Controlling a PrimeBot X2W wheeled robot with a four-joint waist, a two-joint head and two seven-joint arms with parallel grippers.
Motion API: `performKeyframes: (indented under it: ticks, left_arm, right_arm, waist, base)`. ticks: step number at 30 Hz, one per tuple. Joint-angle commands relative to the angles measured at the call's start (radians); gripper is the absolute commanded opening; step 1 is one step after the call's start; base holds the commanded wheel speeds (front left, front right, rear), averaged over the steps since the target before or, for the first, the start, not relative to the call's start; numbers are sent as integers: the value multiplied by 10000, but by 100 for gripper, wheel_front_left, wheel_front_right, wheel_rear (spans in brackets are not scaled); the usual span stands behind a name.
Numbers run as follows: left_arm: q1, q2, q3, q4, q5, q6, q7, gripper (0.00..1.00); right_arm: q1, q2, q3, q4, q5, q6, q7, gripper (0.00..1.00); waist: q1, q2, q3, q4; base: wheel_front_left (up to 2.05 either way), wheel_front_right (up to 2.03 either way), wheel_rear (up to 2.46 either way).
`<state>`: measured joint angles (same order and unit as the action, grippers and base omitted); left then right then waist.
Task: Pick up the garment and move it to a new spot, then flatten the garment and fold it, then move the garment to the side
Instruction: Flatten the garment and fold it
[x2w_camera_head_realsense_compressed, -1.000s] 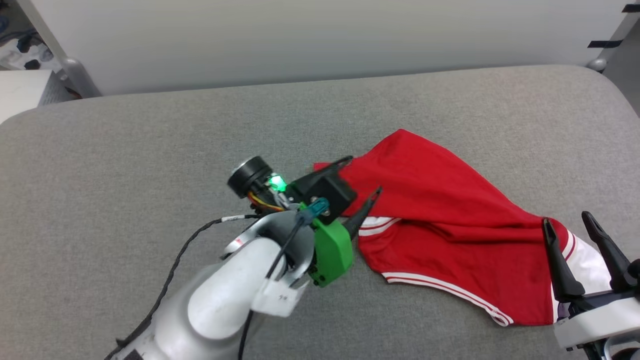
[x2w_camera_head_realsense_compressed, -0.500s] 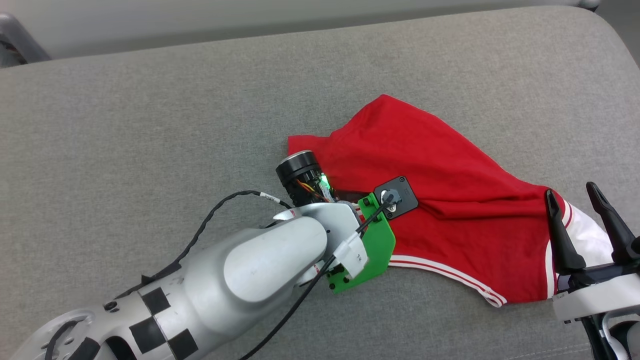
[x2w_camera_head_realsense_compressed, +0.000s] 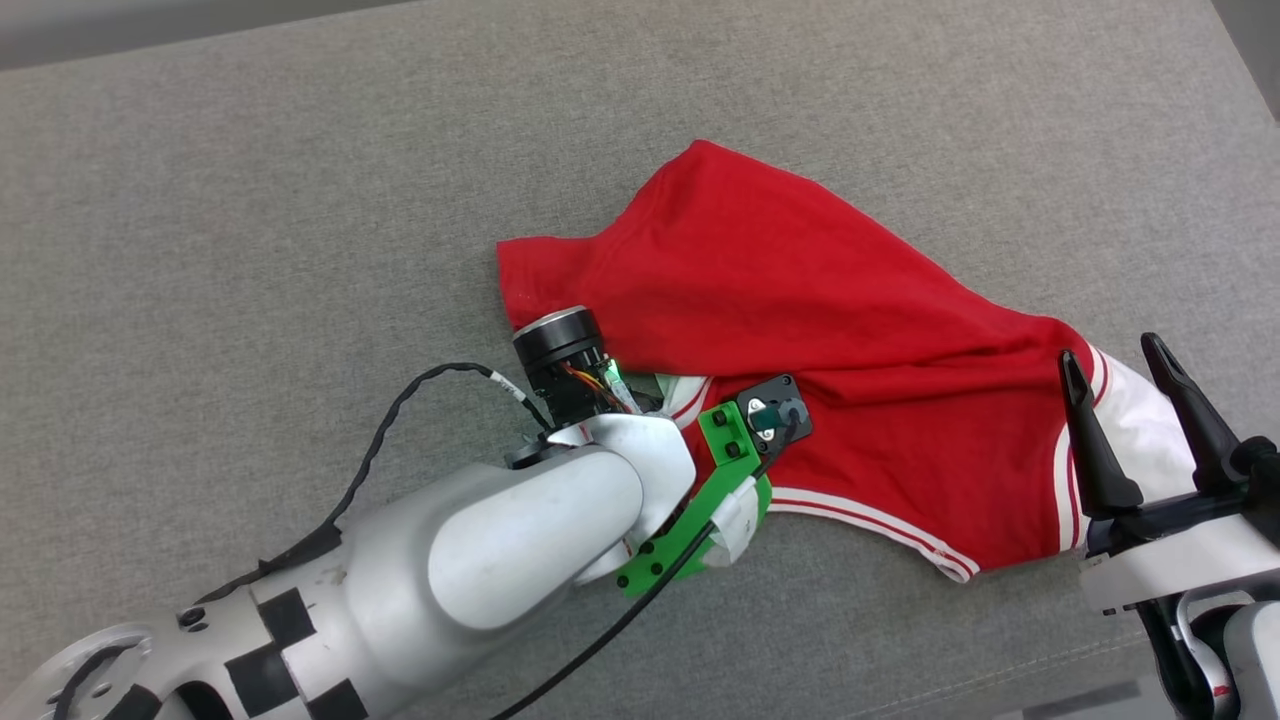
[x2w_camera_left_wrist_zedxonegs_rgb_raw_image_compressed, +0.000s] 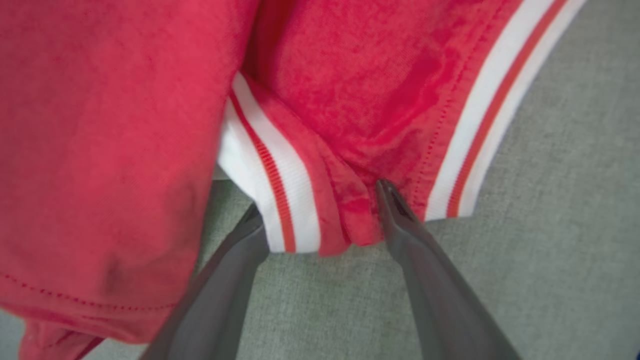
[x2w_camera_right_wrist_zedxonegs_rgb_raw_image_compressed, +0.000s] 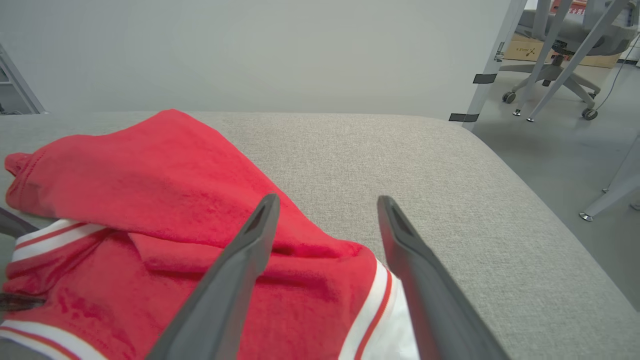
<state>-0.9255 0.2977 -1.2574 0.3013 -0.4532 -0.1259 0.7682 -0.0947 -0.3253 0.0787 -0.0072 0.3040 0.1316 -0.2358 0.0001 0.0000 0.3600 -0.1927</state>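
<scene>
Head view: the shirt (x2w_camera_head_realsense_compressed: 800, 290) is lying crumpled on a grey padded surface (x2w_camera_head_realsense_compressed: 250, 200), right of the middle, its red body bunching up and a striped hem running along its near edge. The left arm (x2w_camera_head_realsense_compressed: 530, 540) is coming in from the lower left, and its wrist, carrying a green bracket (x2w_camera_head_realsense_compressed: 700, 520) and a black camera lens (x2w_camera_head_realsense_compressed: 555, 345), is sitting over the shirt's near-left edge and hiding the fingers below it. A black cable (x2w_camera_head_realsense_compressed: 400, 420) is looping beside the wrist. At the lower right the right gripper (x2w_camera_head_realsense_compressed: 1107, 348) is pointing up with its two dark fingers spread wide, holding nothing, their tips showing on either side of the white sleeve at the shirt's right end.

Left wrist view: the left gripper (x2w_camera_left_wrist_zedxonegs_rgb_raw_image_compressed: 320, 200) is standing with its fingers wide apart, straddling a fold of the shirt (x2w_camera_left_wrist_zedxonegs_rgb_raw_image_compressed: 100, 100) where the red-and-white trim is doubling over. The left fingertip is slipping behind the white band and the right one is touching red cloth, but they are not pinching it. Grey padding (x2w_camera_left_wrist_zedxonegs_rgb_raw_image_compressed: 550, 200) is showing beneath.

Right wrist view: the right gripper (x2w_camera_right_wrist_zedxonegs_rgb_raw_image_compressed: 325, 200) is gaping, fingers released, over the shirt (x2w_camera_right_wrist_zedxonegs_rgb_raw_image_compressed: 150, 170), which is heaping up on the left of the padding (x2w_camera_right_wrist_zedxonegs_rgb_raw_image_compressed: 400, 150). A pale wall (x2w_camera_right_wrist_zedxonegs_rgb_raw_image_compressed: 250, 50) is standing behind, and an office chair (x2w_camera_right_wrist_zedxonegs_rgb_raw_image_compressed: 560, 50) is sitting on the floor at the upper right.
</scene>
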Motion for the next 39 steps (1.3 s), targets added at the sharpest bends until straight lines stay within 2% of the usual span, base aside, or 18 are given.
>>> performKeyframes:
  ticks: [1, 4, 5, 7, 11, 15, 22, 25, 31, 39]
  left_arm:
    - [609, 272, -226, 36, 58, -47, 293, 100]
    - [723, 462, -227, -83, -56, -47, 349, 100]
    - [720, 498, -227, -85, -62, -47, 326, 47]
    - [672, 555, -227, 41, -92, -47, 199, 0]
    - [648, 506, -227, 350, -21, -48, -103, 0]
    - [498, 318, -228, 616, -63, -48, -1010, 0]
    - [-129, 128, 38, 1261, -645, -38, -4124, 0]
    - [-31, 275, 526, 1451, -821, 243, -5052, 0]
    - [690, 1271, 1538, 1084, -1433, 1075, -6163, 0]
    - [2398, 3314, 2759, 252, -2691, 2199, -6555, 0]
  right_arm:
    - [-229, -7, 49, 63, 76, -9, -116, 100]
    - [-338, -9, 101, 157, 100, -9, -159, 100]
    - [-369, -18, 109, 188, 108, -9, -172, 100]
    - [-416, -25, 126, 226, 103, -9, -189, 100]
    - [-467, -37, 171, 299, 82, -9, -211, 100]
    - [-389, -79, 127, 387, 83, -9, -227, 100]
    - [84, -59, -55, 339, -7, -9, -230, 100]
    - [238, -68, -78, 292, -18, -9, -184, 100]
    - [544, -71, -193, 276, -9, -9, -78, 100]
    - [789, -44, -206, 259, -8, -9, -21, 100]
  waist:
    - [-1, 0, 223, -222]
    - [-1, 0, 279, -279]
    - [-1, 0, 292, -283]
    - [-1, 0, 299, -279]
    - [-1, 0, 236, -233]
    - [-1, 0, 9, -45]
    - [-1, 0, -734, 636]
    - [-1, 0, -1025, 907]
    - [-1, 0, -1499, 1411]
    - [-1, 0, -1701, 1684]
  base:
    - [0, 0, 0]
    - [0, 0, 0]
    - [0, 0, 0]
    - [0, 0, 0]
    - [0, 0, 0]
    - [0, 0, 0]
    - [0, 0, 0]
    - [0, 0, 0]
    - [0, 0, 0]
    - [0, 0, 0]
